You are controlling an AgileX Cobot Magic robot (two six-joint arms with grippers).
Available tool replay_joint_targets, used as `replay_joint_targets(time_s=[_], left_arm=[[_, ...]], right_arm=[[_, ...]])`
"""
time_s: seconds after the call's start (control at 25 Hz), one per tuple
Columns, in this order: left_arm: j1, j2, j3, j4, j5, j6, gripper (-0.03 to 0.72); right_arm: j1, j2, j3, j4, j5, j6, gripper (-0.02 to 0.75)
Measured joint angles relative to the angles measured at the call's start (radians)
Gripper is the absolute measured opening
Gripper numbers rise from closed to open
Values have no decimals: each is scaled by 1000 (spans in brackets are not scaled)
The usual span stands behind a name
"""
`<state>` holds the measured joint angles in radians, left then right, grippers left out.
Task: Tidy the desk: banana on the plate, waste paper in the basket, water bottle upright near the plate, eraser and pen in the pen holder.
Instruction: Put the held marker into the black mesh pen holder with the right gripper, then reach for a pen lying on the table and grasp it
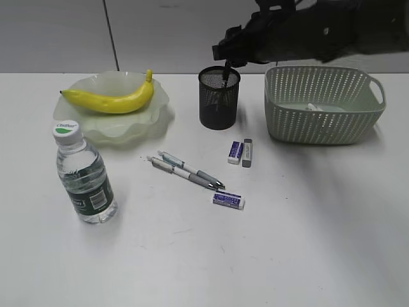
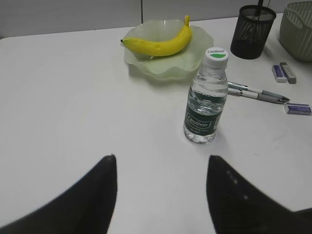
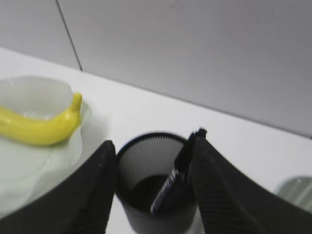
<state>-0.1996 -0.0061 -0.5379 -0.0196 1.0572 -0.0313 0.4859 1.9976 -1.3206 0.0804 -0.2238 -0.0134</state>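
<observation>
A pale grey panelled wall (image 1: 57,35) fills the top of the frame, split by a thin dark vertical seam (image 1: 111,35) at upper left, under soft, even light.

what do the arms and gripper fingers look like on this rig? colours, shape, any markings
All black. In the left wrist view the left gripper shows two broad matte black fingers tapering to rounded points, faintly speckled, unmarked. The right gripper has the same dark tapered fingers. In the exterior view the right arm is a bulky black, partly blurred mass; cables or labels cannot be made out.
</observation>
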Motion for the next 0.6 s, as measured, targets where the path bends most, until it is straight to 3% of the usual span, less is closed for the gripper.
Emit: replay_joint_targets(time_s=[0.36, 0.6], left_arm=[[0, 0, 0, 0, 0, 0, 436], [0, 0, 0, 0, 0, 0, 436]], right_arm=[[0, -310, -3, -36, 851, -60, 406], [0, -585, 63, -111, 1172, -61, 406]])
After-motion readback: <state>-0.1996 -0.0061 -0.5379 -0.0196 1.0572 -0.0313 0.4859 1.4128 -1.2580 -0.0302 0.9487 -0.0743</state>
